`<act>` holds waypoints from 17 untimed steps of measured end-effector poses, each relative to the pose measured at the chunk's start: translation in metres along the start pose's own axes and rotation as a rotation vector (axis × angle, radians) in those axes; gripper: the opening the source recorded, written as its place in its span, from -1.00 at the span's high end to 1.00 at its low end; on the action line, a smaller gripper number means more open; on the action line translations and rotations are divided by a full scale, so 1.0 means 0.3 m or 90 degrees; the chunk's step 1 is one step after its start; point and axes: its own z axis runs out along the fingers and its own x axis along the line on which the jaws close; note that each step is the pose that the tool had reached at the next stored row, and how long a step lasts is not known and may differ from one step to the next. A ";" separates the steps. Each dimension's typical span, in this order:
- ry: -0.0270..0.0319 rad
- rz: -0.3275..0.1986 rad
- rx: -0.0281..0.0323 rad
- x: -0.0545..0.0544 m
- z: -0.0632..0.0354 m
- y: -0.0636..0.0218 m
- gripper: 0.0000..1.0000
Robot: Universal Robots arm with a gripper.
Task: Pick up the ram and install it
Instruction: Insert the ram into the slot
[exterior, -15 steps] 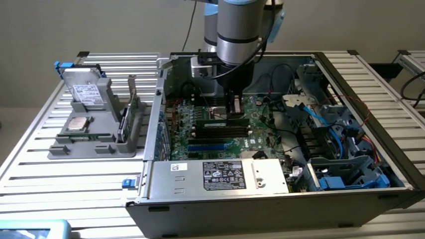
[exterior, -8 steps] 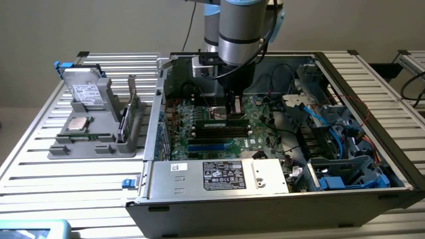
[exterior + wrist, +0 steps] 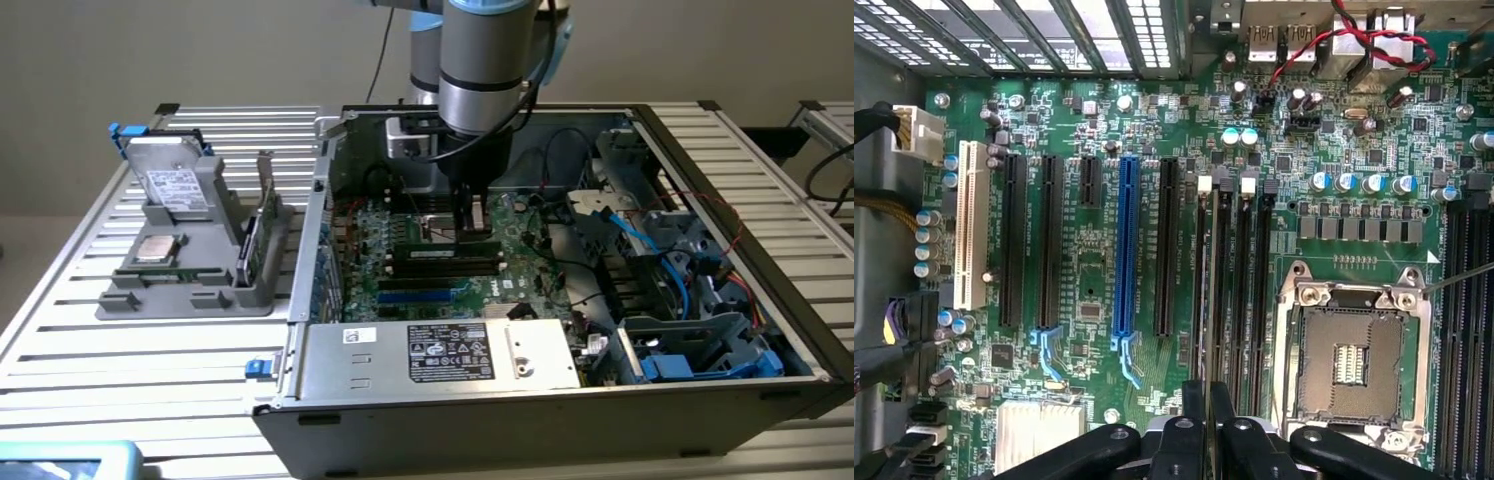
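Note:
Seen edge-on in the wrist view, the ram [image 3: 1207, 300] is a thin green strip lying along the first of several black memory slots [image 3: 1239, 290], the one nearest the expansion slots. My gripper [image 3: 1207, 440] is shut on its near end, a black finger [image 3: 1189, 432] on each side. In the exterior view the arm reaches down into the open computer case. There the gripper [image 3: 470, 232] sits low over the motherboard's memory slots [image 3: 447, 262], and the ram [image 3: 438, 233] shows as a pale green strip at the fingertips. Whether it is seated in the slot I cannot tell.
An empty processor socket [image 3: 1351, 362] lies beside the memory slots. Expansion slots [image 3: 1124, 250], cables [image 3: 627, 225], drive bays [image 3: 694, 350] and a labelled metal box [image 3: 441, 350] crowd the case. Outside, at the exterior view's left, a grey holder [image 3: 127, 300] carries a drive [image 3: 174, 185] and a silver chip [image 3: 158, 248].

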 end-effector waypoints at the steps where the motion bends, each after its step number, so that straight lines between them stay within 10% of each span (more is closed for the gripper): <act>1: 0.0008 0.000 0.0009 0.000 0.000 0.000 0.73; 17: 0.0022 0.001 0.0099 -0.004 0.012 0.006 0.73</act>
